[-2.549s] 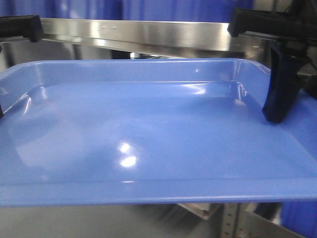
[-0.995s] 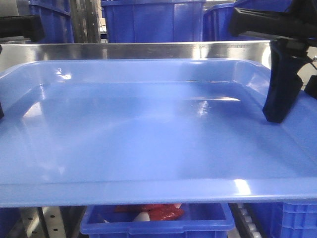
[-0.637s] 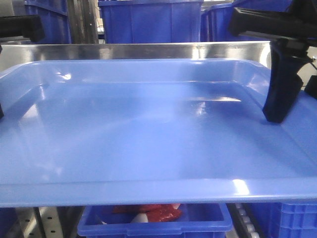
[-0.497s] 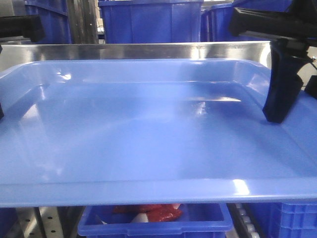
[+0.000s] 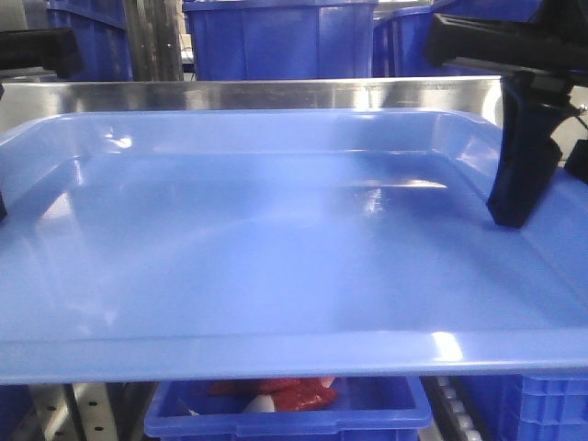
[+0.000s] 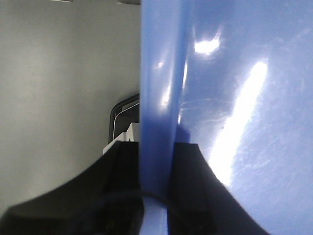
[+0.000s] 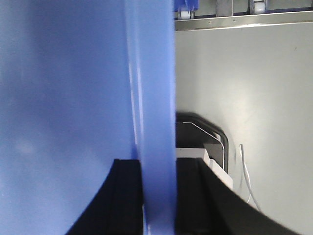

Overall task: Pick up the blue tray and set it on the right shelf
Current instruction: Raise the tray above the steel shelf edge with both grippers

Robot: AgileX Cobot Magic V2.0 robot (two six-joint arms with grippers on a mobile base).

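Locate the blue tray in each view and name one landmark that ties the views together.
Front view: blue tray fills most of the frame, right shelf edge above it.
Left wrist: rim edge-on up the centre, tray floor to its right, left gripper clamping it.
Right wrist: rim edge-on at centre, tray to its left, right gripper clamping it.
Shared landmark: the tray's flared rim.

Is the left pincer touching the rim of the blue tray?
Touching. In the left wrist view, the left pincer has a black finger pressed on each side of the blue tray rim, no gap visible.
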